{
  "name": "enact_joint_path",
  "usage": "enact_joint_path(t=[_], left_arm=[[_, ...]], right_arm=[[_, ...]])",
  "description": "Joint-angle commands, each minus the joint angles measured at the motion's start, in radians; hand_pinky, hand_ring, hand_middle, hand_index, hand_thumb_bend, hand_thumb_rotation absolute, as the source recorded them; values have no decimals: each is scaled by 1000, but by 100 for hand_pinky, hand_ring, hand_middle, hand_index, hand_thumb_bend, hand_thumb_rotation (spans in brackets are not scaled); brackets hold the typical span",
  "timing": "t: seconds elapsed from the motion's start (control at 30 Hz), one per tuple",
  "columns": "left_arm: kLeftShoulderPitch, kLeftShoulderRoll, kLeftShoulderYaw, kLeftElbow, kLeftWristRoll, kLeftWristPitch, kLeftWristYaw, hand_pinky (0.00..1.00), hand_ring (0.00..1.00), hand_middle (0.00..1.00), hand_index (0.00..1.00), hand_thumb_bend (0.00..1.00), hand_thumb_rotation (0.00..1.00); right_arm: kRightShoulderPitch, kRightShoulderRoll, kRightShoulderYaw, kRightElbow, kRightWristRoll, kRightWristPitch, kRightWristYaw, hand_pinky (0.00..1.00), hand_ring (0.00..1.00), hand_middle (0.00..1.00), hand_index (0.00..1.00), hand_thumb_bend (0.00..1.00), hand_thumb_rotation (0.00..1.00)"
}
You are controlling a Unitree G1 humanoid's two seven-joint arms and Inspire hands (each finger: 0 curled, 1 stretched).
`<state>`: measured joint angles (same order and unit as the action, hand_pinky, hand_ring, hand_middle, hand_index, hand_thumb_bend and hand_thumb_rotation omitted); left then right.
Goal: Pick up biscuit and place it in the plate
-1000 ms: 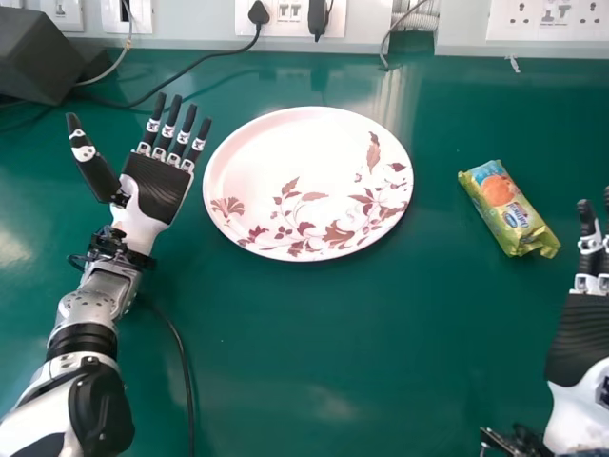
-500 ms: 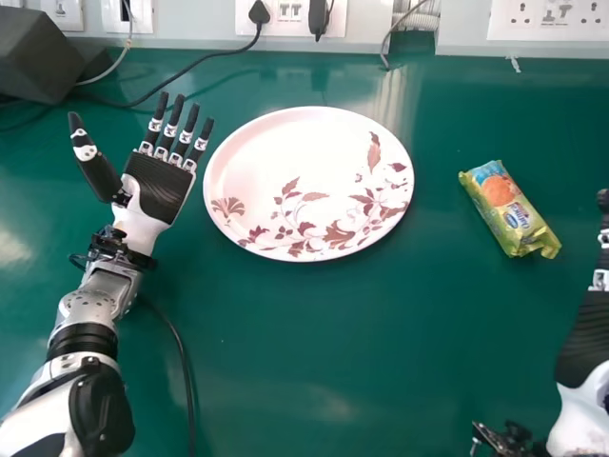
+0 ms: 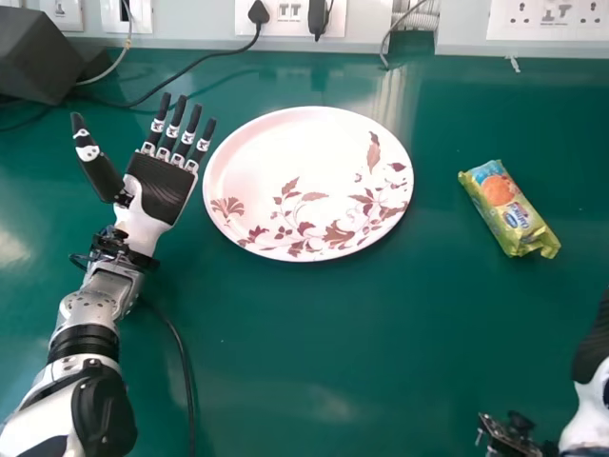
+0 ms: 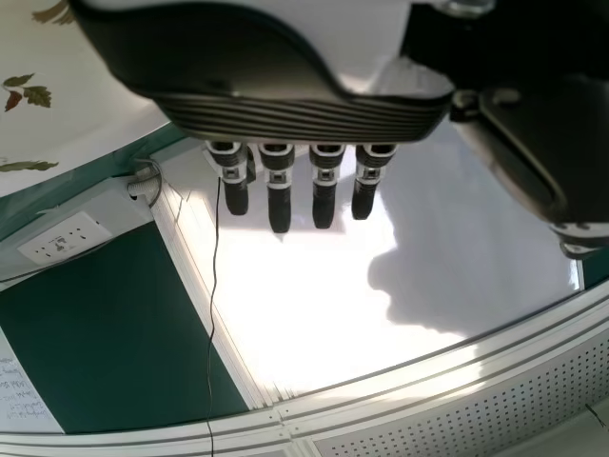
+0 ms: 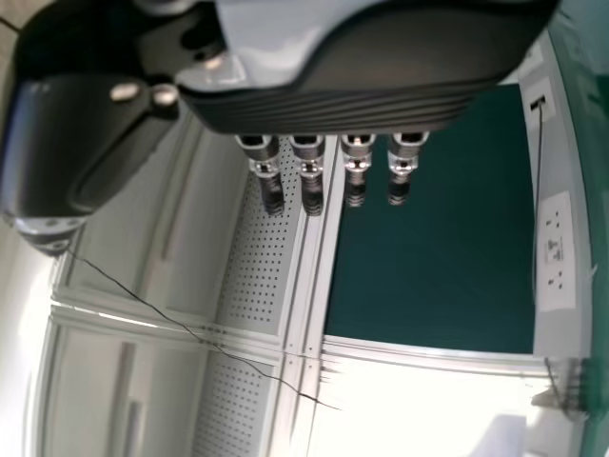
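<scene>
Straight and slightly spread, the fingers [image 3: 177, 129] of the robot's black, white and grey left hand [image 3: 158, 190] pointed toward the top of the head view, with the black thumb [image 3: 95, 167] held off to the left. In the right wrist view, the fingers [image 5: 309, 176] of the matching right hand [image 3: 592, 354] ran straight too, with small gaps between them.

The yellow-green and blue biscuit packet [image 3: 511, 211], made of shiny wrapper, lay right of centre in the head view, slanting from upper left to lower right on the glossy green table [image 3: 381, 333]. Well apart to its left, at upper middle, sat the round whitish plate [image 3: 285, 157] with its reddish-brown leaf and flower pattern. The left hand was near the plate's left side, palm showing, its forearm reaching in from the lower left corner. The right hand was at the lower right edge, below the packet and apart from it.

Farther out, a dark grey angular box [image 3: 38, 57] stood in the upper left corner, and white wall sockets [image 3: 542, 19] lined the top edge.
</scene>
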<state>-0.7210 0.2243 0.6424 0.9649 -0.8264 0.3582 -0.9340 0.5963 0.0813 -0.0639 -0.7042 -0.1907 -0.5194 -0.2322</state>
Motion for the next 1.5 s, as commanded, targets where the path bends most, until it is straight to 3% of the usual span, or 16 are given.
enact_joint_path(t=[0.0, 0.4, 0.87, 1.03, 1.23, 1.47], left_arm=[[44, -31, -4, 32, 5, 11, -7, 100, 95, 100, 100, 100, 87], [31, -40, -8, 41, 12, 3, -1, 86, 89, 96, 100, 100, 94], [34, -41, -6, 42, 14, -2, 14, 83, 88, 96, 100, 100, 93], [34, -40, -5, 43, 11, 2, 8, 87, 92, 99, 100, 100, 89], [27, -38, -4, 55, 12, -4, -1, 84, 94, 100, 100, 100, 87], [21, -39, -5, 62, 12, -7, 0, 80, 95, 100, 100, 100, 87]], right_arm=[[18, 39, -14, -30, -33, 31, -8, 100, 100, 100, 99, 97, 82], [5, 31, -71, -112, -251, 171, -36, 100, 100, 100, 100, 97, 82], [-12, 22, -55, -176, -356, 280, -8, 100, 100, 100, 98, 99, 82], [-35, 17, -40, -208, -393, 332, 20, 100, 100, 100, 98, 99, 82], [-69, 8, -35, -237, -448, 391, 59, 100, 100, 100, 99, 99, 82], [-96, 35, 7, -292, -612, 490, 116, 100, 100, 100, 100, 100, 82]])
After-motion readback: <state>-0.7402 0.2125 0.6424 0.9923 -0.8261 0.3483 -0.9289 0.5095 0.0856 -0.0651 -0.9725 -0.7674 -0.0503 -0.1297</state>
